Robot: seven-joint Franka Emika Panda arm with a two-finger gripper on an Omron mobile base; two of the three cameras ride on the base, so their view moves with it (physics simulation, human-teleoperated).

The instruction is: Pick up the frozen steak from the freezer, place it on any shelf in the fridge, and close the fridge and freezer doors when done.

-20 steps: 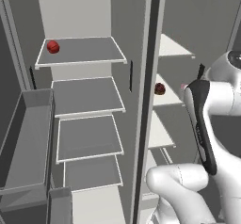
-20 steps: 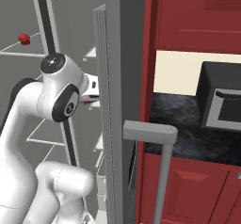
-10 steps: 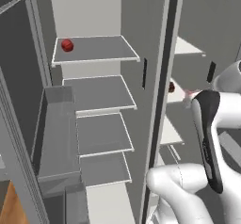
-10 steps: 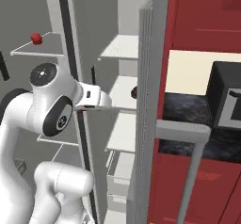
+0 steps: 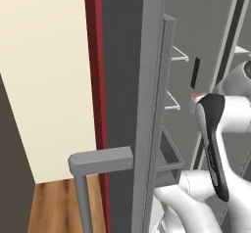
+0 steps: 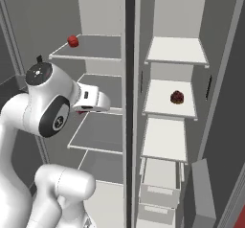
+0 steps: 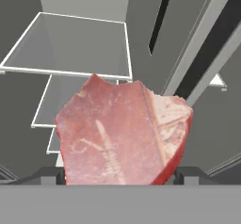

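The frozen steak [image 7: 124, 133], a pale pink-red slab, sits close in front of the hand camera with my gripper [image 7: 117, 175] shut on it. In the right base view my gripper [image 6: 84, 109] hangs in front of the fridge [image 6: 98, 11], level with its middle shelf [image 6: 103, 85], and a sliver of the steak [image 6: 82, 111] shows under the hand. Another wide shelf [image 6: 98, 132] lies just below. The freezer [image 6: 174, 16] stands open to the right. The fridge door [image 5: 139, 104] stands open, edge-on in the left base view.
A bright red ball [image 6: 72, 40] rests on the top fridge shelf. A dark red lump [image 6: 177, 96] lies on a freezer shelf. Drawers [image 6: 160, 184] fill the freezer's bottom. The freezer door's inner bin [image 6: 206, 193] juts in at lower right. The fridge door's bar handle [image 5: 86, 188] is near.
Both base views have swung, so the camera moved. The arm has carried the steak from the freezer side to in front of the fridge shelves, still gripped.
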